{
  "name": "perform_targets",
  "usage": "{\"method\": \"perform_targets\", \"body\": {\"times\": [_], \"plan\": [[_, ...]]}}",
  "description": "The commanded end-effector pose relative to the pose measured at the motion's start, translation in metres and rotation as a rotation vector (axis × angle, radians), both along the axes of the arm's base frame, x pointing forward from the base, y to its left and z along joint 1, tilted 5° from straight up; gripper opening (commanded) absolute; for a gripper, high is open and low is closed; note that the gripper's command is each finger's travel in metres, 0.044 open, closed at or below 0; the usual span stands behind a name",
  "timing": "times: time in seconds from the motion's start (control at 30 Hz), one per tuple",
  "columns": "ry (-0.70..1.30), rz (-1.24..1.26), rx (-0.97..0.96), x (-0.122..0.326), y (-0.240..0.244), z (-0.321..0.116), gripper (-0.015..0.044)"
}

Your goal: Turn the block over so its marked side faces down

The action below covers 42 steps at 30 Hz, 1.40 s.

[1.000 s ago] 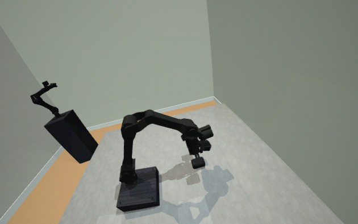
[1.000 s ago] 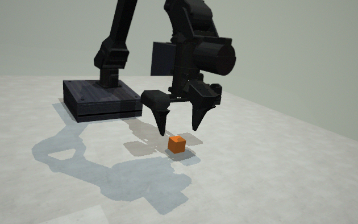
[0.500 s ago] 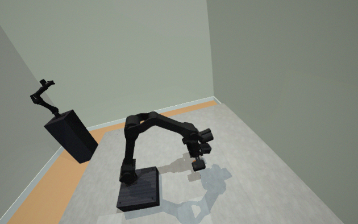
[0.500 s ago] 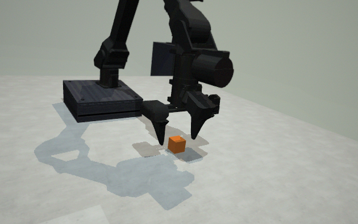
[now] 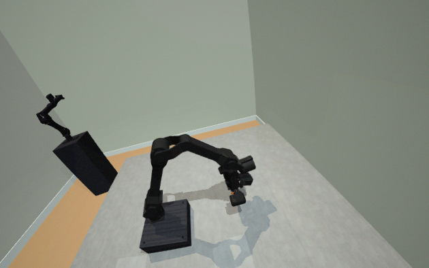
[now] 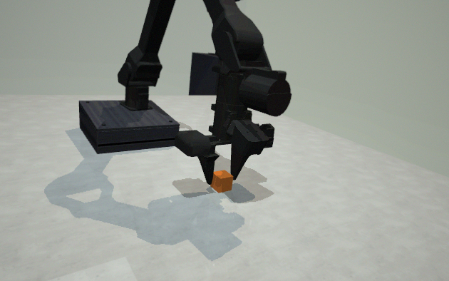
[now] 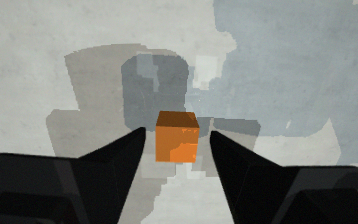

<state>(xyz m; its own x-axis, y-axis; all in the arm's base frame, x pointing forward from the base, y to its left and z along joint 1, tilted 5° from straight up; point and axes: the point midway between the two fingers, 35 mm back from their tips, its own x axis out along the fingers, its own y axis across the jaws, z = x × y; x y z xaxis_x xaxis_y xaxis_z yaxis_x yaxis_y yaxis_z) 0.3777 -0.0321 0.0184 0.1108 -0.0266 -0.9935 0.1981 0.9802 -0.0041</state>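
The orange block [image 6: 222, 182] [image 7: 176, 140] sits flat on the pale table [image 6: 338, 221] [image 5: 306, 218]. No mark can be told on the faces that show; its underside is hidden. In the top view only a sliver of it shows behind a finger. My gripper [image 6: 222, 181] [image 7: 178, 134] points down, with its fingertips low on either side of the block. It is partly open, and the wrist view shows a gap between the block and each finger, the left gap slightly narrower. Nothing is held.
The arm's dark base plate [image 5: 167, 226] [image 6: 135, 119] stands on the table behind the gripper. In the top view a second arm [image 5: 51, 119] stands on a dark pedestal [image 5: 86, 163] beyond the table's left edge. Shadows of the arm lie around the block.
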Motion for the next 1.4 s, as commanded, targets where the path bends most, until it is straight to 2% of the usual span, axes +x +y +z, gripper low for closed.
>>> {"method": "perform_targets", "body": {"times": [0.0,0.03,0.53,0.57,0.77,0.97,1.37], "plan": [[0.006,0.003,0.007,-0.002,0.001,-0.003,0.0151],[0.006,0.003,0.007,-0.002,0.001,-0.003,0.0125],[0.006,0.003,0.007,-0.002,0.001,-0.003,0.0025],[0.006,0.003,0.007,-0.002,0.001,-0.001,0.0],[0.006,0.003,0.007,-0.005,0.002,0.027,0.0],[-0.004,0.004,0.005,-0.004,0.001,0.027,0.0],[-0.181,0.008,-0.034,-0.001,0.002,0.018,0.0]]}}
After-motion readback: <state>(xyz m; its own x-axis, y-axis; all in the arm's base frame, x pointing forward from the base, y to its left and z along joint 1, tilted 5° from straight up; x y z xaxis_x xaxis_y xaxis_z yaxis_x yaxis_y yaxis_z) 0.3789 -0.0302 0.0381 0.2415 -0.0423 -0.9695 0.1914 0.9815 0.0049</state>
